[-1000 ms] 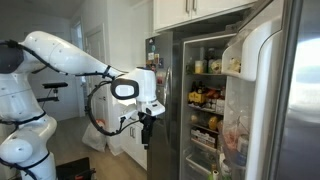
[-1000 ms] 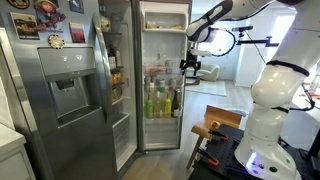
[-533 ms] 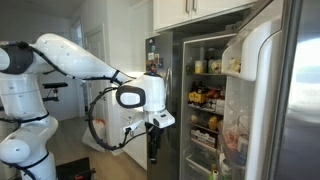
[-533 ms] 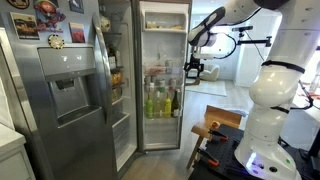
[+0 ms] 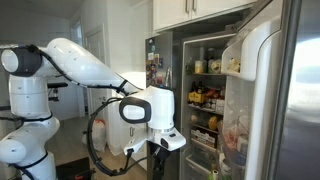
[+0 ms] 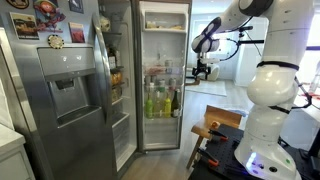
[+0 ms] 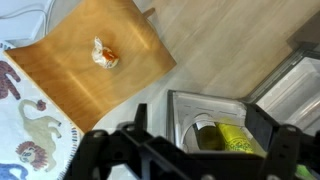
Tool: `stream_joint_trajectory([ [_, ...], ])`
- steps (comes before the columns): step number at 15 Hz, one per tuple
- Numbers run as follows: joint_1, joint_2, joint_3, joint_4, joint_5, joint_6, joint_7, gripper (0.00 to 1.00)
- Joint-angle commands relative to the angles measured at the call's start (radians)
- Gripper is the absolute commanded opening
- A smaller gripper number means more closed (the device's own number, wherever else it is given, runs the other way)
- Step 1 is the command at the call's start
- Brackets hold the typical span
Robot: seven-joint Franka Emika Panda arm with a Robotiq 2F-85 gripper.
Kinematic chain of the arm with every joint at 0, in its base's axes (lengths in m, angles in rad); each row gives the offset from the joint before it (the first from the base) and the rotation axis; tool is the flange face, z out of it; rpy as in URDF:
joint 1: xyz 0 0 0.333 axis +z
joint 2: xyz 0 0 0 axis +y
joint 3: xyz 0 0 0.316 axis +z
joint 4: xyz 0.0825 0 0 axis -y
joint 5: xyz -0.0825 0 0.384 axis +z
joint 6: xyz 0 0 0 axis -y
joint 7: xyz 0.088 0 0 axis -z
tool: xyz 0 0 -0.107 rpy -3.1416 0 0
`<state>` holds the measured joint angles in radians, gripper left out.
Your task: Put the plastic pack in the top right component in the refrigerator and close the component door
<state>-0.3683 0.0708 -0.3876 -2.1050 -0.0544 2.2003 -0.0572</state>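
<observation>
Wrist view: my gripper point(image 7: 195, 125), jaws wide, above wood floor point(image 7: 230, 40); plastic pack point(image 7: 105, 53) on brown board point(image 7: 110, 95) upper left, animal rug point(image 7: 30, 130) lower left.

A home kitchen: stocked refrigerator point(image 6: 60, 120) standing open, white cabinets point(image 5: 195, 10) above, magnets point(image 6: 50, 12) on its door.

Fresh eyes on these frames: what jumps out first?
The open fridge, its shelves packed with bottles, dominates both exterior views, with the big white arm arching in front of it. In the wrist view, a small crumpled pack lies alone on a wooden surface, and the gripper is empty.
</observation>
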Motion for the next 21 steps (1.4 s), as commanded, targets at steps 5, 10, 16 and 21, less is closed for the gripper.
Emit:
stream_joint_trajectory([
  [5,-0.083,0.161,-0.017,0.105,-0.001,0.031,-0.189,1.00],
  [10,-0.155,0.269,-0.001,0.177,0.027,0.046,-0.325,1.00],
  [16,-0.261,0.411,0.058,0.308,0.098,0.067,-0.466,1.00],
  [21,-0.343,0.540,0.131,0.423,0.119,0.096,-0.463,1.00],
])
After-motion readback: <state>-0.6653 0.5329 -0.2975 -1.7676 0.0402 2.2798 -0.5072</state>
